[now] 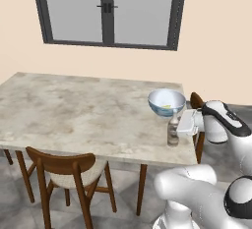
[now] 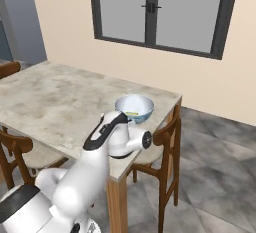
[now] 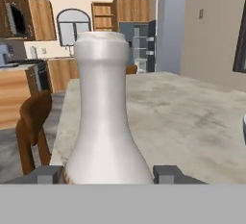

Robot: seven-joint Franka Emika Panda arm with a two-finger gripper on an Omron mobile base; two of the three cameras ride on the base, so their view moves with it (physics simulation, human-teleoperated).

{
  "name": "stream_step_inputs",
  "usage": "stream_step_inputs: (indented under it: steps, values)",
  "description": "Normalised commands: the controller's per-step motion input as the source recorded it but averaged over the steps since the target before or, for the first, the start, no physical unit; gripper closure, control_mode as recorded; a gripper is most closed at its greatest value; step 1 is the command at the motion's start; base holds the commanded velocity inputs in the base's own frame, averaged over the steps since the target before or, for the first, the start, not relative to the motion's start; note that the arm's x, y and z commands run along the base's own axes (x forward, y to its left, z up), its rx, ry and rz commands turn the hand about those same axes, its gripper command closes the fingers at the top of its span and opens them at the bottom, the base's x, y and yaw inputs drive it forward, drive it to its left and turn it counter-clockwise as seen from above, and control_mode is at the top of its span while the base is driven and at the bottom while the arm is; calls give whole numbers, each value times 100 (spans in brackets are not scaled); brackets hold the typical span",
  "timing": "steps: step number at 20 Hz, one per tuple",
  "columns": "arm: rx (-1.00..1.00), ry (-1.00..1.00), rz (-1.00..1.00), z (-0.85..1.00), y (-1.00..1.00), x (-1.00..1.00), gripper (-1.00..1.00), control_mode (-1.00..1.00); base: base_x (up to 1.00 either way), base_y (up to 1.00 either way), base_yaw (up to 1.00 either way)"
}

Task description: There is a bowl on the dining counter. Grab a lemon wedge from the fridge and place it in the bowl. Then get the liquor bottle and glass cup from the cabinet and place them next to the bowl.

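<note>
Just in front of the bowl (image 1: 167, 102), near the corner of the dining surface (image 1: 74, 110), I see the liquor bottle (image 1: 173, 131) standing upright on the stone top, close to the bowl but not touching it. My claw (image 3: 109, 174) sits level at the bottle's side, one fingertip (image 3: 47, 174) on each flank of its body, jaws spread around it; contact I cannot confirm. A small lemon wedge (image 1: 167, 107) lies inside the bowl. A wooden chair (image 1: 64, 173) stands to the bowl's right, tucked at the surface's right end.
</note>
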Motion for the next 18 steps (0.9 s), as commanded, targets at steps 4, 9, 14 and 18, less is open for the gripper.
stream_step_inputs:
  steps: [4, 9, 14, 18]
  values:
    - [4, 0, 11, -15, -22, 23, 100, -100, 0, 0, 0]
    - [1, 0, 8, -15, -20, 16, 100, -100, 0, 0, 0]
    - [0, 0, 4, -16, -3, 17, 100, -100, 0, 0, 0]
    - [0, 0, 3, -23, 0, 16, 100, -100, 0, 0, 0]
